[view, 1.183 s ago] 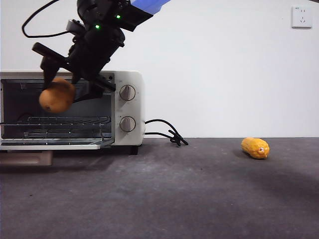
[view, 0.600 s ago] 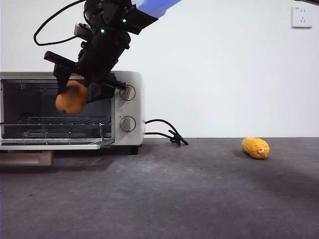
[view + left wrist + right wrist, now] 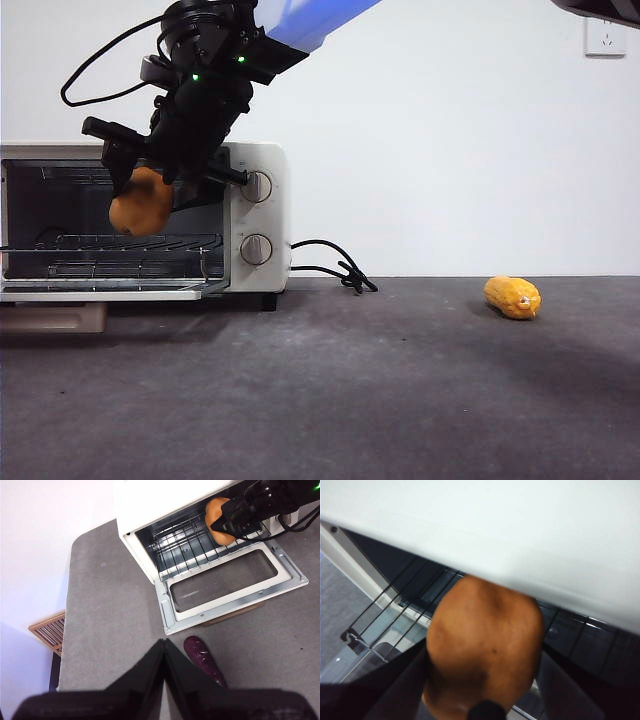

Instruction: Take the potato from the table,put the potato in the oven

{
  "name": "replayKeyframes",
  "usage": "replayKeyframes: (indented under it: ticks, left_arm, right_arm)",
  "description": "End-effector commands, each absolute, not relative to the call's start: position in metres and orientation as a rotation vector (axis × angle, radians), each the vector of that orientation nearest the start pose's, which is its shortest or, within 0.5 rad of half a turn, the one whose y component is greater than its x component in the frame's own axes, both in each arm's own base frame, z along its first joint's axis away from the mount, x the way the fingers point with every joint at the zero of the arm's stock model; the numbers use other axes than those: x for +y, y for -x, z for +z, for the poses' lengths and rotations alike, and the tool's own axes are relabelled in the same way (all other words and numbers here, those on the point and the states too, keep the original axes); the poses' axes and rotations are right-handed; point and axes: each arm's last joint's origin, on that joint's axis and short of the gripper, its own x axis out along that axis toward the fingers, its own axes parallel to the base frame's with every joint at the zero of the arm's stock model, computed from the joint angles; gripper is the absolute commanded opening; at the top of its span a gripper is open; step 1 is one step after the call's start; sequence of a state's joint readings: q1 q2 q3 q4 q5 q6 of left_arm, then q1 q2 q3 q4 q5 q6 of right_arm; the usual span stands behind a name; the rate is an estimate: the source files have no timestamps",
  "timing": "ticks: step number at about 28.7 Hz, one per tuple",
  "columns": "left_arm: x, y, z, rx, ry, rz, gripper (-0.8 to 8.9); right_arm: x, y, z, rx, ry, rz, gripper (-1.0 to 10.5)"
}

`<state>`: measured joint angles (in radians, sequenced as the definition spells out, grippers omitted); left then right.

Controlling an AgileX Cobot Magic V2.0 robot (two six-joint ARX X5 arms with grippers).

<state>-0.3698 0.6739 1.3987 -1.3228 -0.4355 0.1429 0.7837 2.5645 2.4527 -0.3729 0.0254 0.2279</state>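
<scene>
Foreground of the front view is bare table (image 3: 330, 400), a dark mottled surface that fills the lower half of the frame. Farther back at right centre lies a yellow corn cob piece (image 3: 512, 297), unchanged over the last second. At left centre stands the oven (image 3: 262, 215), its door (image 3: 100, 294) dropped flat and its wire rack (image 3: 120, 243) exposed. The right gripper (image 3: 135, 185) descends from the upper left of the frame, its jaws clamped on either side of the potato (image 3: 141, 201). Against the two earlier pictures the potato first moved right, then settled back a little to the left; it now hangs at the mouth of the cavity, above the rack and not touching it. The right wrist view confirms this: the potato (image 3: 482, 645) fills the centre, with rack wires behind it and the white oven top across the upper frame. This reads as a fine alignment before insertion; the placing itself is not yet done. In the left wrist view the left gripper (image 3: 164, 647) waits at the bottom centre with its jaws closed together and empty, beside a dark purple item (image 3: 204, 661) on the table. No brand or label can be read on the oven in these views; the wall socket (image 3: 605, 33) at upper right carries marks too small to make out.
</scene>
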Motion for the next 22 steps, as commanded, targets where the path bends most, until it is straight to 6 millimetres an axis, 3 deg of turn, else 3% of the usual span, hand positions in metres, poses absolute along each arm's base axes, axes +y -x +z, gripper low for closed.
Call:
replayKeyframes:
  ticks: [1,18,22]
  left_arm:
    - [-0.001,-0.037,0.421,0.555,-0.386,0.021,-0.05]
    - [-0.001,-0.037,0.421,0.554,-0.385,0.020,-0.05]
    - [-0.001,-0.036,0.421,0.552,-0.385,0.020,-0.05]
  right_arm:
    - [0.404,-0.418,0.213,0.566,0.005,0.649,0.3]
    - [0.407,-0.419,0.199,0.573,0.057,0.647,0.3]
    - [0.406,-0.419,0.197,0.591,0.061,0.648,0.8]
